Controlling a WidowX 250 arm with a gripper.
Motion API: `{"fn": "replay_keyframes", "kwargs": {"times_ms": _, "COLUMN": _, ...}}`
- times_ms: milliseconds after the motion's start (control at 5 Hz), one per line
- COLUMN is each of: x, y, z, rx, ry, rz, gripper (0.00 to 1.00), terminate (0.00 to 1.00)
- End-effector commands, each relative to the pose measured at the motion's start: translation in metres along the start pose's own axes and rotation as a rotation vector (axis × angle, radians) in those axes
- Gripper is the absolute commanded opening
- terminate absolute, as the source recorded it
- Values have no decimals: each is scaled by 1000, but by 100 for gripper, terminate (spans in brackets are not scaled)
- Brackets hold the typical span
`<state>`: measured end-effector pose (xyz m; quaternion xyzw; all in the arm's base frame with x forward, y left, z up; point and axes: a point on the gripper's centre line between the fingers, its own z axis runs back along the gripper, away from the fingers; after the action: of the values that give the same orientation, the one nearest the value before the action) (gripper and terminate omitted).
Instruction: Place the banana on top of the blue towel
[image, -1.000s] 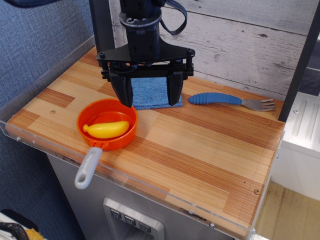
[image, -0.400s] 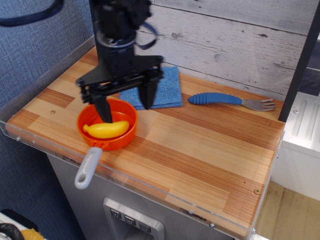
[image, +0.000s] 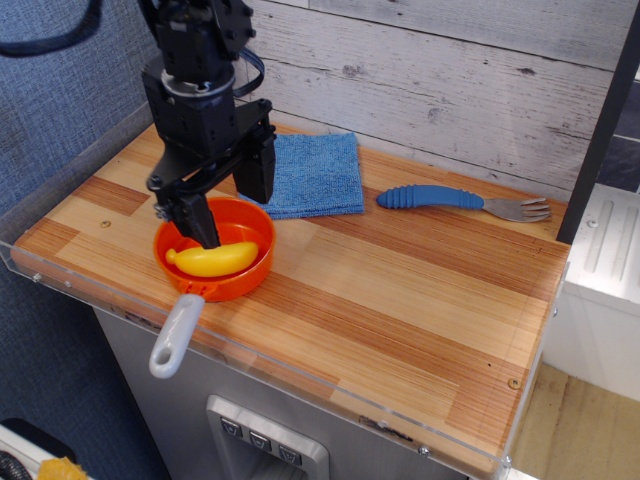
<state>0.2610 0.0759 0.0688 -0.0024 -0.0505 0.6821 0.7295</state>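
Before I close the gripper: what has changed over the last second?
The black gripper swung left from over the blue terry towel and dropped, open, over the yellow plastic banana in the orange pan. Nothing grasped. Banana, pan, towel and blue-handled fork stayed put.

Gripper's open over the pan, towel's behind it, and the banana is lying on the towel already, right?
Not quite. The banana lies in the orange pan, not on the towel, as the observation.image view shows. The open gripper is over the pan, and the towel is behind it.
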Motion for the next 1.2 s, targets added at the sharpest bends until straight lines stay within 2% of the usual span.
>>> {"fn": "replay_keyframes", "kwargs": {"times_ms": 0, "x": 14, "y": 1, "z": -4, "rx": 8, "ry": -95, "rz": 422, "gripper": 100, "terminate": 0}}
{"fn": "replay_keyframes", "kwargs": {"times_ms": 200, "x": 16, "y": -1, "z": -18, "rx": 57, "ry": -94, "rz": 511, "gripper": 100, "terminate": 0}}
{"fn": "replay_keyframes", "kwargs": {"times_ms": 600, "x": 17, "y": -1, "z": -32, "rx": 87, "ry": -75, "rz": 537, "gripper": 100, "terminate": 0}}
{"fn": "replay_keyframes", "kwargs": {"times_ms": 1000, "x": 16, "y": 2, "z": -41, "rx": 91, "ry": -71, "rz": 562, "gripper": 100, "terminate": 0}}
